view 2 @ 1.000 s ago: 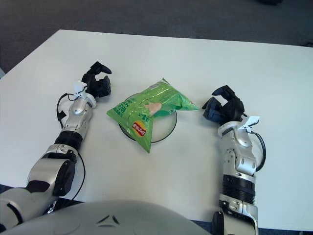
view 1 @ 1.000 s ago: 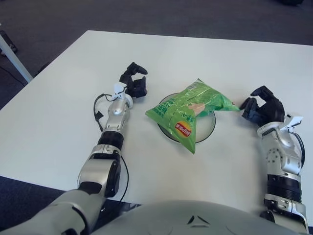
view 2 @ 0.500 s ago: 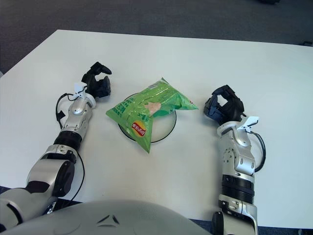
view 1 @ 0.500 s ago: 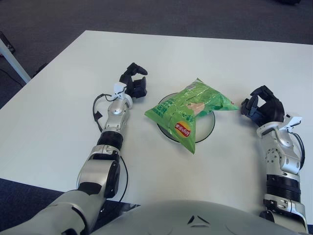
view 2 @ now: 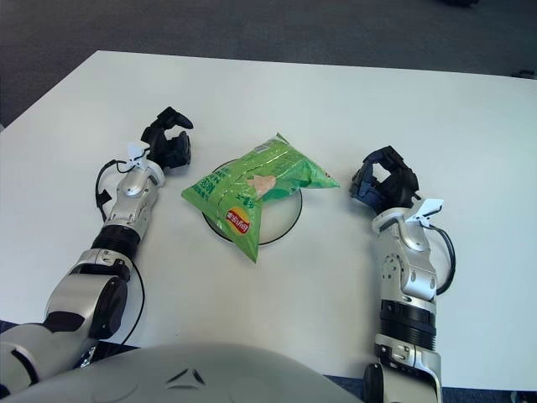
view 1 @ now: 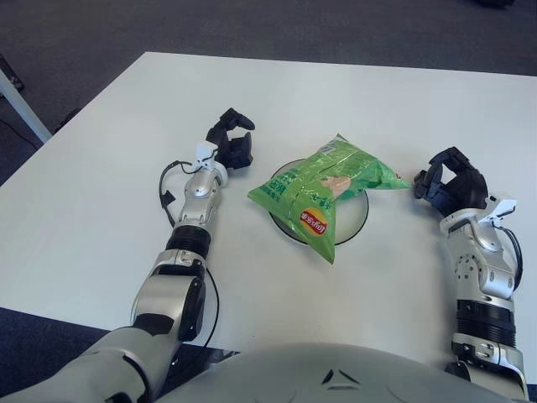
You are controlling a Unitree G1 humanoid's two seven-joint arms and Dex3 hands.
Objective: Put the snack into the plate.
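The snack bag (view 1: pixel 326 186) is seen lying across the plate (view 1: pixel 357 220). The right robot hand (view 1: pixel 448 179), now drawn slightly back from the bag, is empty and loosely curled; the left robot hand (view 1: pixel 232 144) stays closed left of the plate. Placement appears done.

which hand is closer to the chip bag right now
Right. The right hand sits just off the green chip bag's right corner, apart from it. The left hand shows further off, beyond the bag's upper-left side.
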